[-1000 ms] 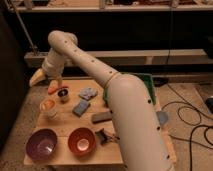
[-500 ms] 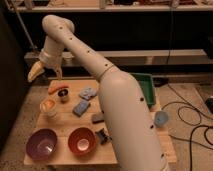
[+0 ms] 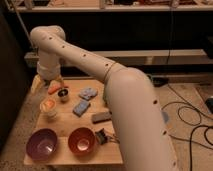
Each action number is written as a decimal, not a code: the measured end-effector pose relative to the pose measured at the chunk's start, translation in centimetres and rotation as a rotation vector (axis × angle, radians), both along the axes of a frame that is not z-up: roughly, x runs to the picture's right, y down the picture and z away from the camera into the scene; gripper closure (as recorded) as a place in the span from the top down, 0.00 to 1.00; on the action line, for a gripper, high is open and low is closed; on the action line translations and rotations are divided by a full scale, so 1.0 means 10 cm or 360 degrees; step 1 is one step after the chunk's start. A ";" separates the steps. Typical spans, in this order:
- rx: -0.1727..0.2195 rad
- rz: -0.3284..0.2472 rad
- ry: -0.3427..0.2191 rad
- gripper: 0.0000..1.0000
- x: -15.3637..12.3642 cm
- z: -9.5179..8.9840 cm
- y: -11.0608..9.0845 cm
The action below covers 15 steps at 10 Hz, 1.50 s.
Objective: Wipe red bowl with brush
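Gripper (image 3: pixel 47 85), jaws spread, hangs over the worktop's (image 3: pixel 65 124) far-left corner; red bowl (image 3: pixel 81 140) sits at the near edge, brush (image 3: pixel 102 136) just beside it.

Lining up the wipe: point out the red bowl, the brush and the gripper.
red bowl (image 3: pixel 81 141), camera view, its pale inner bottom.
brush (image 3: pixel 102 136), camera view, its dark middle, right of the red bowl.
gripper (image 3: pixel 48 84), camera view, its tip, over the table's (image 3: pixel 64 124) back-left corner.
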<state>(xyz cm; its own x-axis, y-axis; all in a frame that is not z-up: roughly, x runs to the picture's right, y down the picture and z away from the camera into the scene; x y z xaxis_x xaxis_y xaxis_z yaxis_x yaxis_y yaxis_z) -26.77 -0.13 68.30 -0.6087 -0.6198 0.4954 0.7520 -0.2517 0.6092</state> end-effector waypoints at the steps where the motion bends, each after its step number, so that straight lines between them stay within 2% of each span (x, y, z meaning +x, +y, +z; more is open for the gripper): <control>1: 0.0019 -0.0014 0.0005 0.80 0.06 -0.04 0.06; 4: 0.0070 -0.0050 -0.0014 0.80 0.32 -0.27 0.29; 7: 0.0059 -0.0088 -0.0003 0.80 0.71 -0.61 0.61; 9: 0.0020 -0.0105 0.0089 0.80 1.08 -0.95 0.89; 11: 0.0006 -0.0060 0.0204 0.80 1.41 -1.15 0.99; 12: 0.0005 -0.0044 0.0234 0.80 1.49 -1.20 1.03; 15: 0.0006 -0.0047 0.0227 0.80 1.46 -1.20 1.03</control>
